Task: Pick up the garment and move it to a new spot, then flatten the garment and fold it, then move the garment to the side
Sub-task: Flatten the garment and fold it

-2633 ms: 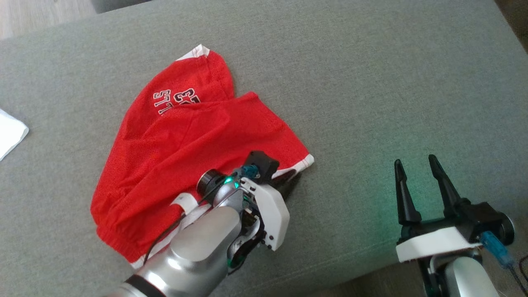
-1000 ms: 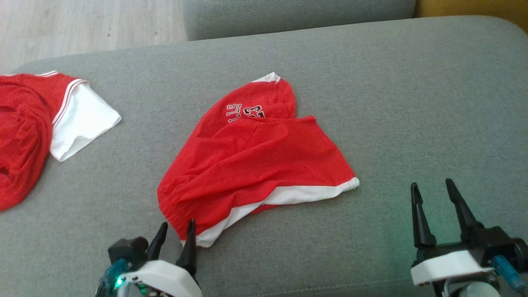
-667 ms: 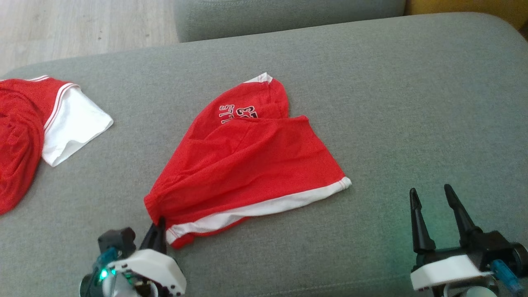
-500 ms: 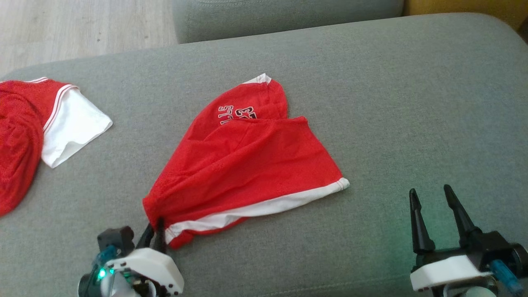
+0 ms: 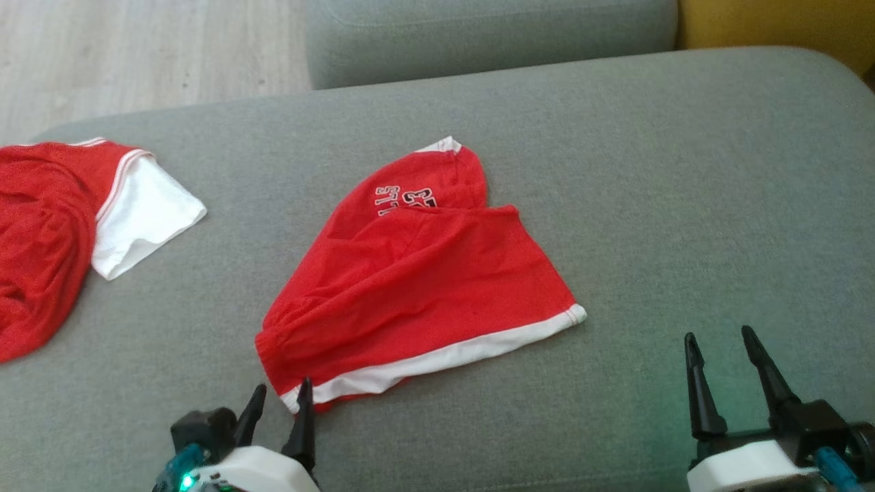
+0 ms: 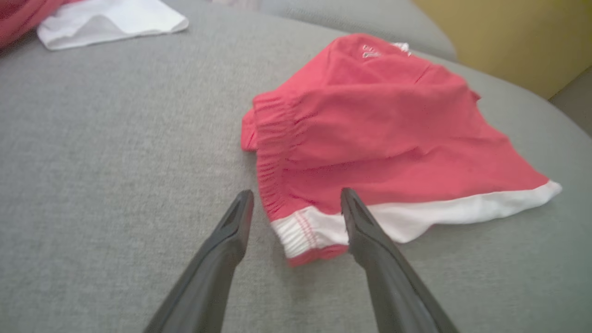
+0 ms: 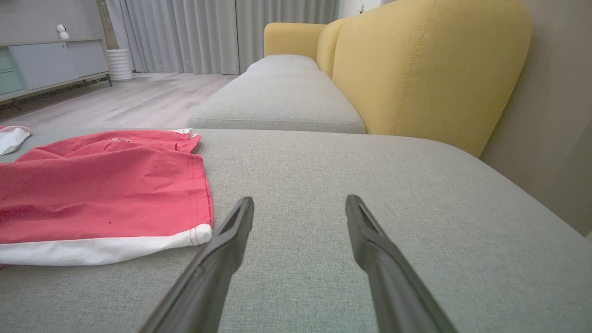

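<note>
Left gripper (image 5: 281, 386) is at the near edge of the grey sofa seat (image 5: 683, 205), jaws spread and empty. In the left wrist view the gripper (image 6: 296, 194) straddles the near waistband corner of the red shorts (image 6: 393, 129); whether a finger touches the cloth cannot be told.

Right gripper (image 5: 718, 333) is at the near right of the seat, jaws spread and empty, over bare cushion, well apart from the shorts.

The red shorts (image 5: 424, 273) lie around the middle of the seat, toward its near edge. One leg is laid over the other, the white band runs along the near side, and black-and-white lettering shows at the far end.

A second red and white garment (image 5: 41, 232) lies bunched at the left edge of the seat, apart from the shorts.

Beyond the far edge: another grey cushion (image 5: 492, 34), a yellow backrest (image 5: 772, 27) at far right, and a wood floor (image 5: 137, 55) at far left.
</note>
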